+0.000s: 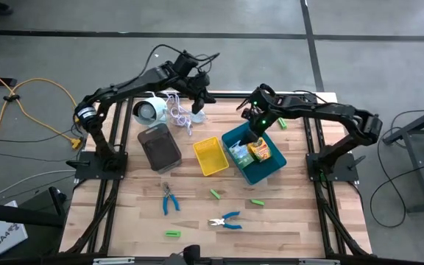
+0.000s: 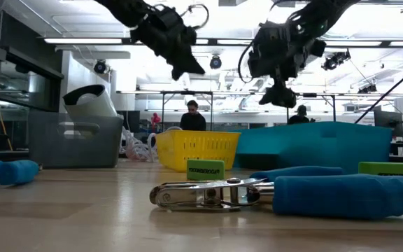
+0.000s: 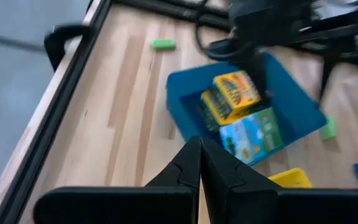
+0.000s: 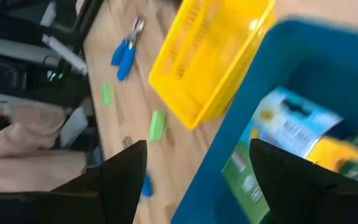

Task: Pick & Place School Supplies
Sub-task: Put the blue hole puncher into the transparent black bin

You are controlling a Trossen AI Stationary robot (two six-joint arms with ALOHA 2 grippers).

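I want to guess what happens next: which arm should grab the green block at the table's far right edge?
Probably the right. Its open gripper hovers over the blue plastic tray, near that small bright-green block. The left gripper, closed, is farther away.

Three trays stand in a row across the bench: the left tray, the middle tray and the right tray. Two boxes lie in the right tray. Before the row lie two pliers and loose blocks. Behind the left tray sits a round device.
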